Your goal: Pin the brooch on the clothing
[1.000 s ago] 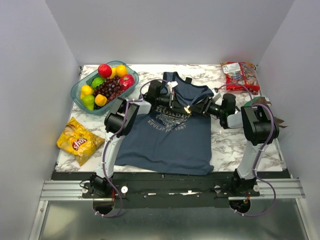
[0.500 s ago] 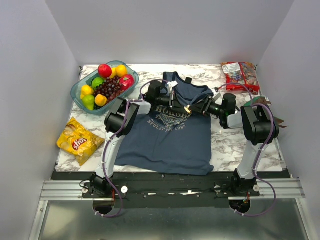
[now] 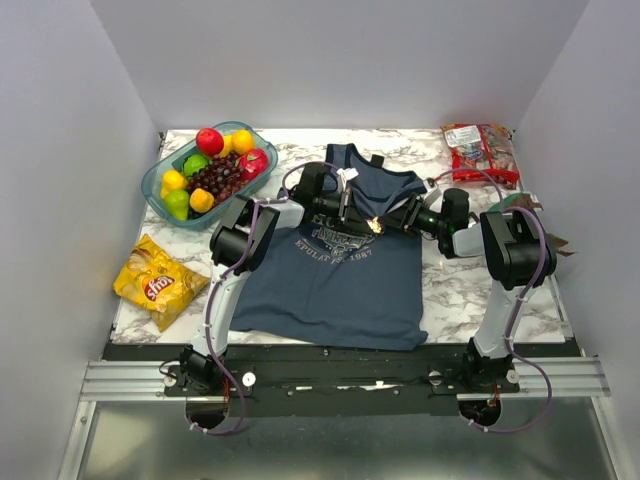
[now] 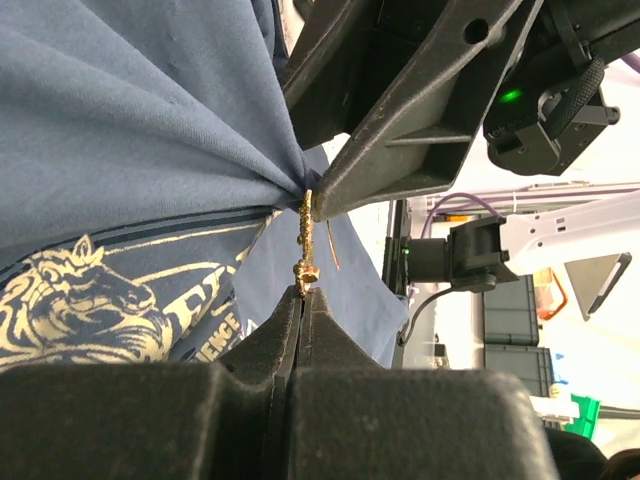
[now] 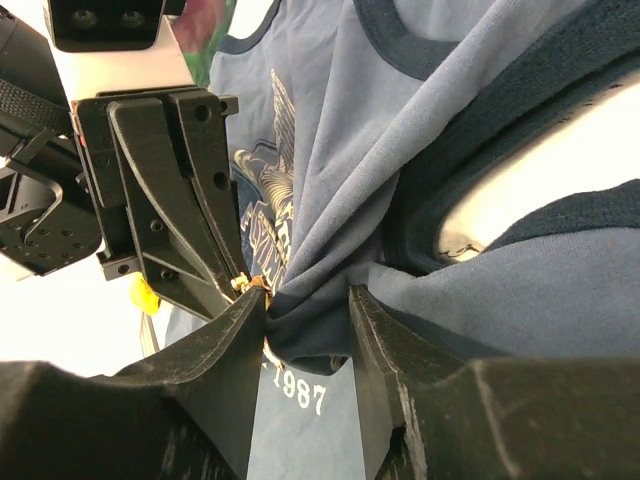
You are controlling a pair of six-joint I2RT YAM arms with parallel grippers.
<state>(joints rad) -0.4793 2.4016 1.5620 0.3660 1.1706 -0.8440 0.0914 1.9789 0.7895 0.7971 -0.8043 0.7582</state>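
The slate-blue clothing (image 3: 340, 290) lies flat on the marble table, its chest part lifted into a fold. My right gripper (image 5: 307, 295) is shut on that bunched fold (image 5: 320, 300), which fills the gap between its fingers. The tiny gold brooch (image 4: 306, 240) stands upright at the tips of my left gripper (image 4: 305, 292), which is shut on it. Its top touches the peak of cloth (image 4: 290, 180) beside the right gripper's finger (image 4: 400, 150). From above, the brooch (image 3: 376, 224) glints where the two grippers meet over the print. In the right wrist view it (image 5: 245, 284) shows by the left fingers (image 5: 170, 200).
A clear bowl of fruit (image 3: 205, 170) stands at the back left. A yellow chips bag (image 3: 158, 282) lies at the left edge, and a red snack bag (image 3: 480, 150) at the back right. Both arms reach over the shirt's chest.
The right gripper's jaws have narrowed on the fold of cloth. The meeting point of the two grippers, with the brooch, has shifted slightly toward the near side.
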